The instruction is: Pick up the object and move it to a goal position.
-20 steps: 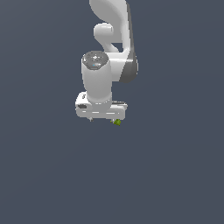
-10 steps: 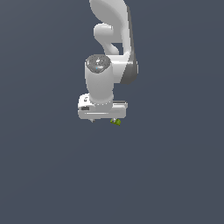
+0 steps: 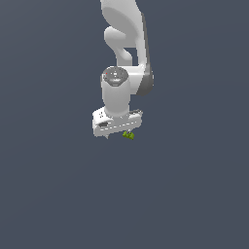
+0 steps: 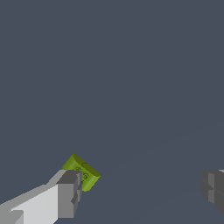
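Faintly patterned object [image 4: 82,172] beside pincer [image 4: 142,192]

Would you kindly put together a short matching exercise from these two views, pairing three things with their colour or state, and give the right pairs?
Column one:
1. the object
2. the end effector
3. the arm's big round joint

Column two:
A. white with a grey cap on top
B. open, fingers far apart
C. yellow-green, lying next to one grey fingertip

Right pairs: 1-C, 2-B, 3-A. In the wrist view the object sits beside one finger rather than midway between the two, and whether they touch cannot be told.
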`<action>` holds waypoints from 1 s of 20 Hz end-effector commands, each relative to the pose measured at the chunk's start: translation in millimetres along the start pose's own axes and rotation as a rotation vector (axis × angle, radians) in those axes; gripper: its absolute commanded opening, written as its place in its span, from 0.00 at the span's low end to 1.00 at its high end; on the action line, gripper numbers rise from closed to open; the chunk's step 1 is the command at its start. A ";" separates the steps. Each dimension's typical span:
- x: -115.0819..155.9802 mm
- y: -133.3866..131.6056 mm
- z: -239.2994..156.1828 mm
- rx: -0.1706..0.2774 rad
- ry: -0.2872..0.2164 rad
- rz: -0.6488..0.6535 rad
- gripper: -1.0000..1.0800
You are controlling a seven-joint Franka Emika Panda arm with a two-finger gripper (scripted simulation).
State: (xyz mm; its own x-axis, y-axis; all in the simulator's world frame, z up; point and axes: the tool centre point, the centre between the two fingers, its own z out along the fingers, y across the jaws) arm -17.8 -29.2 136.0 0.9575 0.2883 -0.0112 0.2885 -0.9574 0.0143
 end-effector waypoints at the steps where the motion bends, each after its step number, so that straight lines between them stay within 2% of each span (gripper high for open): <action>1: -4.7 -5.6 7.8 -0.001 0.000 -0.081 0.96; 20: -43.7 -53.8 58.5 0.002 0.007 -0.687 0.96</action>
State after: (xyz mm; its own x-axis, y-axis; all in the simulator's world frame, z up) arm -71.4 5.9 80.5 0.5949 0.8037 -0.0119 0.8038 -0.5949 0.0048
